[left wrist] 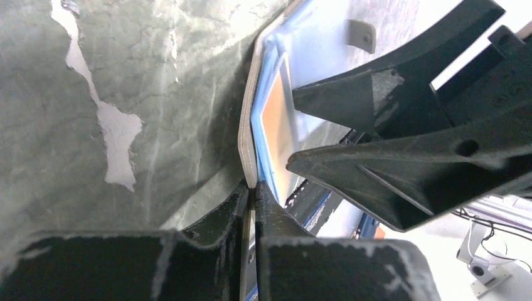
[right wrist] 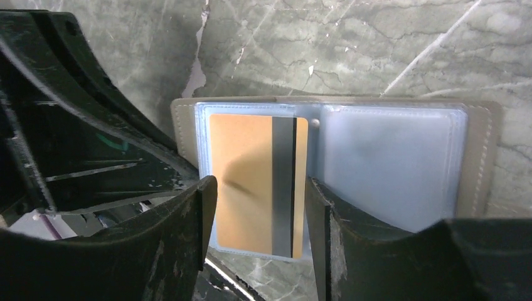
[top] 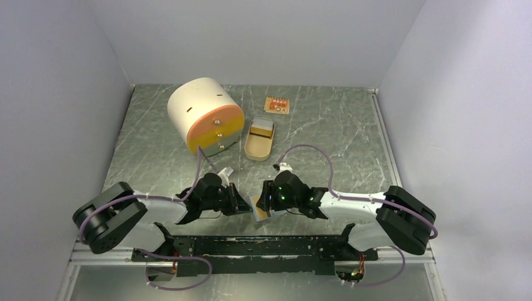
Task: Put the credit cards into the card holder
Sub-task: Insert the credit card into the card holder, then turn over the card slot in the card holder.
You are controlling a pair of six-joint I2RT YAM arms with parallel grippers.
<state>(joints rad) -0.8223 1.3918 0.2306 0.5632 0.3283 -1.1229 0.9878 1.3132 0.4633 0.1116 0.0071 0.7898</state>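
Observation:
The card holder [right wrist: 483,157] lies open like a book near the table's front edge [top: 262,213]; it shows a tan border and clear plastic pockets. The gold-orange card [right wrist: 241,144], with a dark stripe, sits in its left pocket. My left gripper [left wrist: 253,188] is shut on the holder's tan edge [left wrist: 246,125]. My right gripper [right wrist: 260,188] is open just above the gold card, one finger on each side of it. In the top view the two grippers [top: 246,204] [top: 266,202] meet over the holder. I cannot make out a blue-grey card.
A tan oval tin [top: 259,140] lies open mid-table. A white cylinder with an orange face [top: 204,113] lies behind it on the left. A small orange patterned card [top: 276,105] lies at the back. Grey walls enclose the table.

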